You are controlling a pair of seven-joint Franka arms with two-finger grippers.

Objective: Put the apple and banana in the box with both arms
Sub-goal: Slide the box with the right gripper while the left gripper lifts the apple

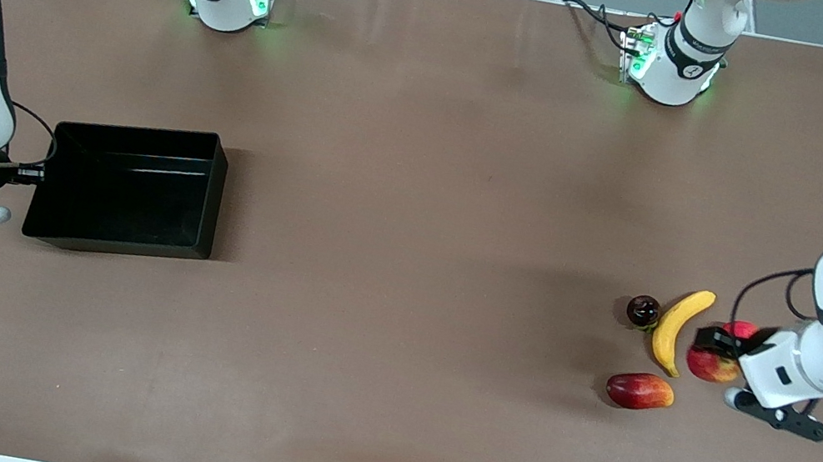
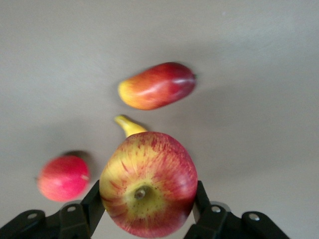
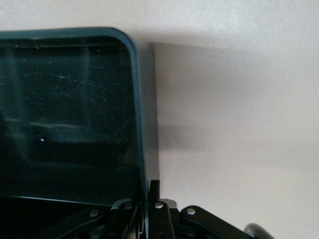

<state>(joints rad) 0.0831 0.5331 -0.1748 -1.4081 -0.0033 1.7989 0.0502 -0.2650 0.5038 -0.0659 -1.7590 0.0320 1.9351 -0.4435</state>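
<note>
My left gripper (image 1: 713, 352) is shut on the apple (image 1: 709, 366), red with yellow streaks. In the left wrist view the apple (image 2: 148, 184) sits between the two fingers (image 2: 92, 201), stem dimple toward the camera. It does not touch the table. The yellow banana (image 1: 678, 329) lies below it; its tip (image 2: 129, 125) shows past the apple. The black box (image 1: 131, 186) stands toward the right arm's end and looks empty inside. My right gripper (image 1: 36, 175) is shut on the box's end wall (image 3: 142, 124), one finger (image 3: 155, 191) outside it.
A red-orange mango-like fruit (image 1: 639, 391) lies nearer the front camera than the banana. A plain pink-red round fruit (image 1: 741, 329) lies by the left gripper. A dark round fruit (image 1: 643, 310) lies beside the banana. The brown table (image 1: 413, 223) stretches between box and fruits.
</note>
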